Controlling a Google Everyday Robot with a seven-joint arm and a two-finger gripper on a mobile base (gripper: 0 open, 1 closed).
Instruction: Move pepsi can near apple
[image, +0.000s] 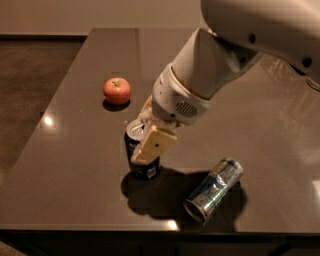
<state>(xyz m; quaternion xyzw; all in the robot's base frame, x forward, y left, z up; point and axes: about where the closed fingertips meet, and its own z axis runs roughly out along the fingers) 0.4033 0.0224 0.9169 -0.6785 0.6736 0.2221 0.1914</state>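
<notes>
The pepsi can (145, 167) is dark navy with a silver top and stands upright near the table's front. It looks raised a little above its shadow. My gripper (142, 150) is shut on it. One cream finger (154, 144) lies across the can's front, and the other is hidden behind the can. The apple (117, 90) is red-orange with a short stem. It sits on the table up and to the left of the can, well apart from it.
A slimmer silver-and-blue can (214, 189) lies on its side to the right of the pepsi can, near the front edge. The dark table (75, 150) ends close below both cans. My large white arm (240, 45) fills the upper right.
</notes>
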